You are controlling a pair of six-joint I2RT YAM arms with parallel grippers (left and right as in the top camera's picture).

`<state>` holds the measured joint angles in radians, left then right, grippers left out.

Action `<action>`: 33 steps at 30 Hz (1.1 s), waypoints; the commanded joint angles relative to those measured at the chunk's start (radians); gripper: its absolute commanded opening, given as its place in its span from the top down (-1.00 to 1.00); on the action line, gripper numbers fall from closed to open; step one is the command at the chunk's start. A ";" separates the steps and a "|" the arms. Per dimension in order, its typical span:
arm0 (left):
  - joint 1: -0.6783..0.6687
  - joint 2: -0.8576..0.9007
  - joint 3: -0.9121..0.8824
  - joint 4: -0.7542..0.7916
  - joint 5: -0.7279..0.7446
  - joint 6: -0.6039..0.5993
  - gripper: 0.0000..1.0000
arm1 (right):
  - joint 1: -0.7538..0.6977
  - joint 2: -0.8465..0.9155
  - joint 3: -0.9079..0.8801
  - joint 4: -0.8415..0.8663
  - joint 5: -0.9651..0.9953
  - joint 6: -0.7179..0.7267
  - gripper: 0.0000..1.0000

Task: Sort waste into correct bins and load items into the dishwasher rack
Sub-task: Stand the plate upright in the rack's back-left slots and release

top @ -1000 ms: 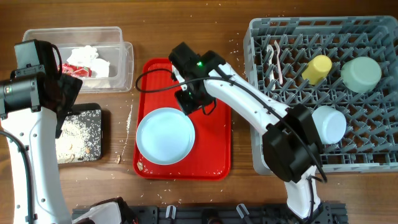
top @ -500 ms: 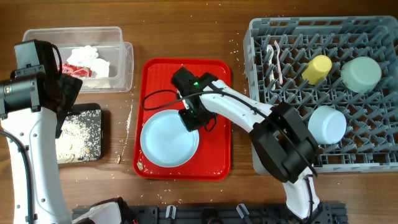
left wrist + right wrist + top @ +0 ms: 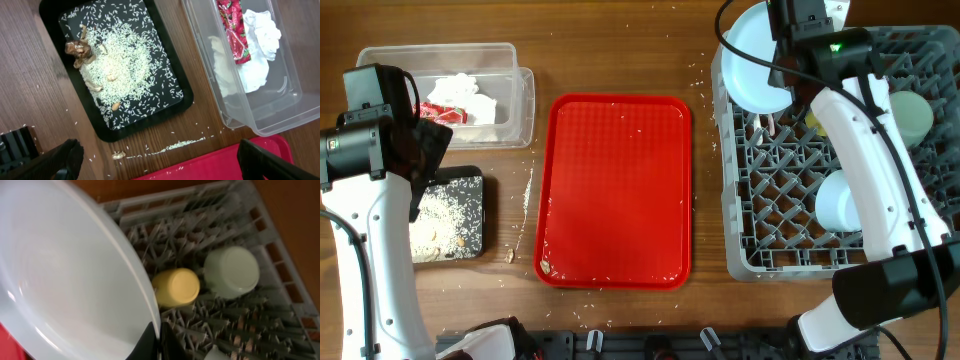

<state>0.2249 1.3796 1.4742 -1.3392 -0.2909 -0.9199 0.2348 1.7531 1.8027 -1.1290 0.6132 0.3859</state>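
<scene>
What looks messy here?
Rice is spilled on the table between the black tray and the red tray, and inside the black tray. A brown bit lies there too.

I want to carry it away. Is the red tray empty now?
Almost empty. The red tray holds no dishes in the overhead view, only a few small crumbs scattered on it.
</scene>
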 commanded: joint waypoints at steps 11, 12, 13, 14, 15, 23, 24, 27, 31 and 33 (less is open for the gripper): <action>0.005 -0.006 0.005 0.000 -0.013 -0.008 -1.00 | 0.003 0.045 -0.127 0.177 0.031 0.018 0.91; 0.005 -0.006 0.005 0.000 -0.013 -0.008 -1.00 | 0.003 0.045 -0.127 0.176 0.032 0.017 0.91; 0.005 -0.006 0.005 0.000 -0.013 -0.008 -1.00 | 0.003 0.045 -0.127 0.176 0.039 0.014 0.91; 0.005 -0.006 0.005 0.000 -0.013 -0.008 -1.00 | 0.003 0.045 -0.127 0.176 0.047 0.013 0.91; 0.005 -0.006 0.005 0.000 -0.013 -0.008 -1.00 | 0.003 0.051 -0.127 0.180 0.064 0.014 0.91; 0.005 -0.006 0.005 0.000 -0.013 -0.008 -1.00 | 0.003 0.115 -0.127 0.203 0.195 0.005 0.92; 0.005 -0.006 0.005 0.000 -0.013 -0.008 -1.00 | 0.003 0.115 -0.127 0.201 0.224 -0.003 0.91; 0.005 -0.006 0.005 0.000 -0.013 -0.008 -1.00 | 0.003 0.115 -0.127 0.200 0.244 -0.046 0.91; 0.005 -0.006 0.005 0.000 -0.013 -0.008 -1.00 | 0.019 0.115 -0.127 0.186 0.089 -0.045 0.88; 0.005 -0.006 0.005 0.000 -0.013 -0.008 -1.00 | 0.062 0.115 -0.127 0.191 0.031 -0.045 0.36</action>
<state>0.2249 1.3796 1.4742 -1.3392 -0.2909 -0.9199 0.2466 1.8481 1.6814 -0.9409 0.7357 0.3435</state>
